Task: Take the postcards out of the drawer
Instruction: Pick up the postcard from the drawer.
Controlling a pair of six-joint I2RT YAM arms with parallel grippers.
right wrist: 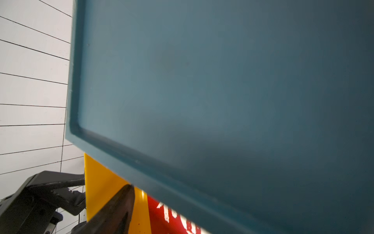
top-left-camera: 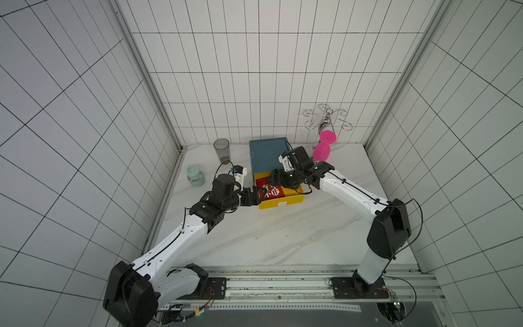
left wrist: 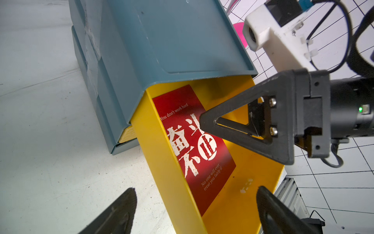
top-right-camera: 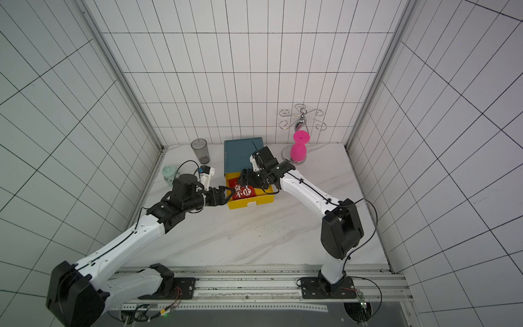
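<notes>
A red postcard with white lettering lies flat in the pulled-out yellow drawer of the blue cabinet. How many cards are stacked there cannot be told. My left gripper is open and straddles the drawer's side wall, with one finger outside over the table and one inside. My right gripper reaches in from the other side, open. Its finger hangs just above the card; the second finger is hidden by the cabinet top.
A grey tumbler and a pale green jar stand left of the cabinet. A pink goblet sits at a chrome rack to its right. White marble table stretches in front, with tiled walls on three sides.
</notes>
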